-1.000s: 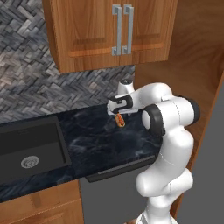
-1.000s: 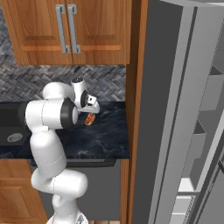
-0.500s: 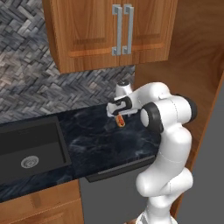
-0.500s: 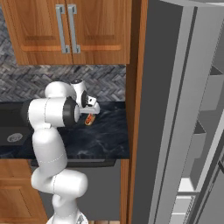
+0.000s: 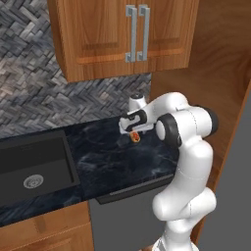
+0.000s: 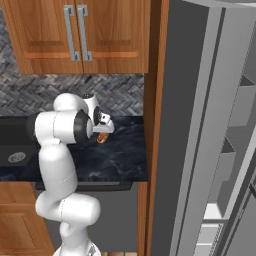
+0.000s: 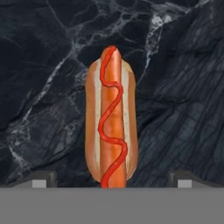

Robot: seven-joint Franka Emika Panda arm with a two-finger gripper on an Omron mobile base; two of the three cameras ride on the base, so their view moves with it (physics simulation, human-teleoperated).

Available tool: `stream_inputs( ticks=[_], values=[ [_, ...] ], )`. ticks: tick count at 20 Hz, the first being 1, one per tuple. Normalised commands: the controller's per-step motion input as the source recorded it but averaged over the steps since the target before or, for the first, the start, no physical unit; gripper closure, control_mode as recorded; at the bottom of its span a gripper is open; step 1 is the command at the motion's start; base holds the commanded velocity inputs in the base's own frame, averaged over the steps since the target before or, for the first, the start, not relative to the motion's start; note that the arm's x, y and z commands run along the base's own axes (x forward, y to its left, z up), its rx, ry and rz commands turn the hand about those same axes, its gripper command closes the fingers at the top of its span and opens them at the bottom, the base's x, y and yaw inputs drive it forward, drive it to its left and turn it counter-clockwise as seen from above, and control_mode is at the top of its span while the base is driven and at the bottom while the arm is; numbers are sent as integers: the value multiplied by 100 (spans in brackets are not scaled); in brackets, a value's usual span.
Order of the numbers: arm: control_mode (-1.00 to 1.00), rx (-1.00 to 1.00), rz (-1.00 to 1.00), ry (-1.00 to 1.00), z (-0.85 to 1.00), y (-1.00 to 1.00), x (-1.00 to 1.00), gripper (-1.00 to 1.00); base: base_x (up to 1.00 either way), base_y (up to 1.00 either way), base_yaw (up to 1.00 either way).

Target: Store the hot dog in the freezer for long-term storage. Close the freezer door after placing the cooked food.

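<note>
Hot dog (image 7: 111,118) lying on dark marble surface (image 7: 183,87), directly under hand, midway between fingers (image 7: 40,178). Fingers spread wide, holding nothing. Gripper (image 5: 133,131) hovering just above hot dog. Advice: descend straight, straddle bun across its narrow sides, squeeze gently. Freezer (image 6: 225,165) standing open, well right of hot dog.

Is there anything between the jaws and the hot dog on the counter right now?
Nothing visible. In the hand view the hot dog lies bare on the dark marble counter, centred between the wide-open jaws of the gripper directly above it.
</note>
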Motion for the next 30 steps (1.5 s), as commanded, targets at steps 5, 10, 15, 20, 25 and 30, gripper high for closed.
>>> stream_inputs(
  ticks=[5,10,15,20,25,30],
  values=[
    [-100,0,0,5,-21,0,0,-100,0,0,0],
    [-100,0,0,4,-14,0,1,-100,0,0,0],
    [-100,0,0,1,-6,0,11,-100,0,0,0],
    [-100,0,0,0,-13,0,13,-100,0,0,0],
    [-100,0,0,0,-21,-2,8,-100,0,0,0],
    [-100,0,0,0,-17,0,10,-100,0,0,0]
  ],
)
